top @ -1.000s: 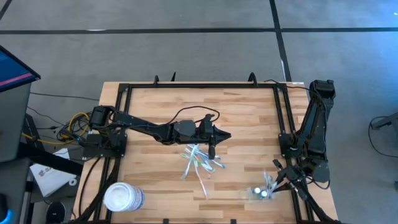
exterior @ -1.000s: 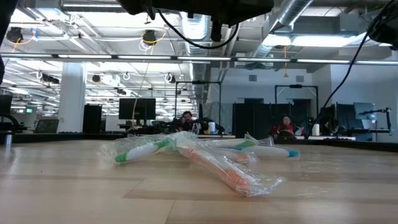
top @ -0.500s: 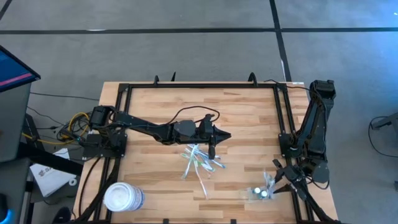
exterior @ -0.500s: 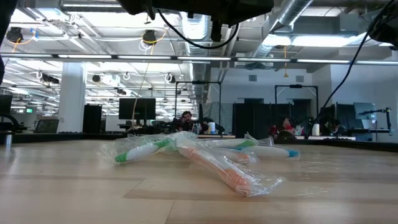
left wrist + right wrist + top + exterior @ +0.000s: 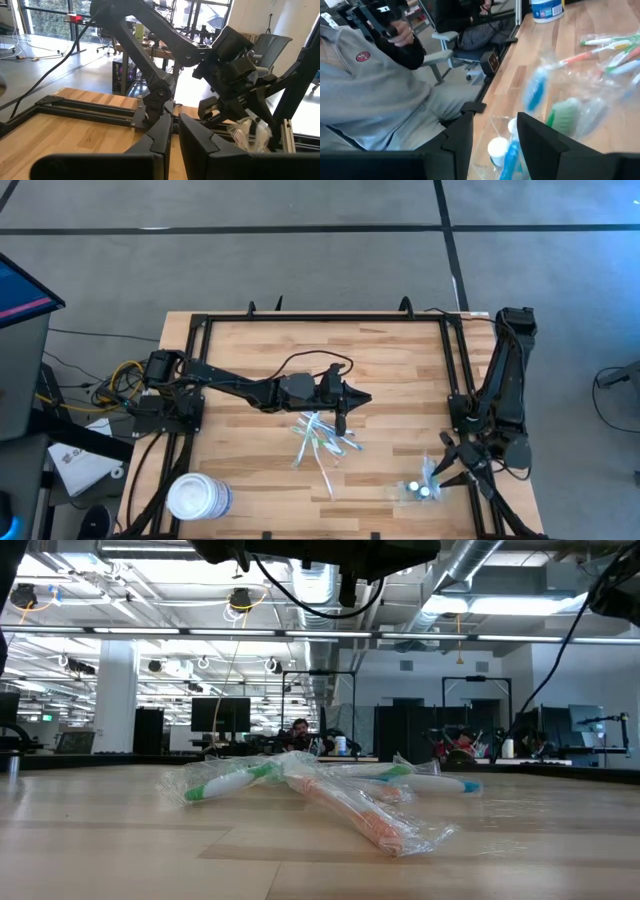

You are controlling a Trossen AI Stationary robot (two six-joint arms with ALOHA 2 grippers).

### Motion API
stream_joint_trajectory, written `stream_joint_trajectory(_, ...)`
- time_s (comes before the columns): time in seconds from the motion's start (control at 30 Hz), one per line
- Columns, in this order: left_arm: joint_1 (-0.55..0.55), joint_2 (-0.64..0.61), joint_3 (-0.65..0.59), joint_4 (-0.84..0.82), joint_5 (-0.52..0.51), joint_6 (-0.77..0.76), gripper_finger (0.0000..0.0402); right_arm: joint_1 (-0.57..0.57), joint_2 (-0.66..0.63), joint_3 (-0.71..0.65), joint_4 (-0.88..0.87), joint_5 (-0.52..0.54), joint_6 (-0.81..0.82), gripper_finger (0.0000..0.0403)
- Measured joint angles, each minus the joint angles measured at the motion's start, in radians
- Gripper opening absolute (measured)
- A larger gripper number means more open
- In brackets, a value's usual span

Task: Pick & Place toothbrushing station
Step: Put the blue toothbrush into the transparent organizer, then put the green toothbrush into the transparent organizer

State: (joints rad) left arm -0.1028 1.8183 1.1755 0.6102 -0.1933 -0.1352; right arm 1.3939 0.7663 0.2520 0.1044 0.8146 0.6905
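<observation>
Several wrapped toothbrushes [image 5: 322, 440] mid-table [image 5: 400, 360]

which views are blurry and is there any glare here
Right wrist view: wrapped toothbrushes smear with motion blur. Low view: the toothbrush pile is fairly sharp, ceiling lights flare bright. High view: evenly lit, the clear toothbrushing station glints. Left wrist view: bright windows behind.

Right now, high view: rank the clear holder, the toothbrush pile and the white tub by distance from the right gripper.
1. Clear holder, right beside the right gripper, near front edge.
2. Toothbrush pile, mid-table, under the left gripper.
3. White tub, front-left corner.
</observation>
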Motion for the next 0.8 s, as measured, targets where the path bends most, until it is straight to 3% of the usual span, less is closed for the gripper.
stream_joint_trajectory(0.5,0.000,0.000,0.000,-0.006,0.041,0.000,0.0029,-0.013,-0.168,0.000,0.036,0.112,-0.217,0.0123)
stream_joint_trajectory(0.8,0.000,0.000,0.000,-0.099,0.097,0.000,0.0029,-0.122,-0.179,0.001,0.224,0.114,-0.523,0.0122)
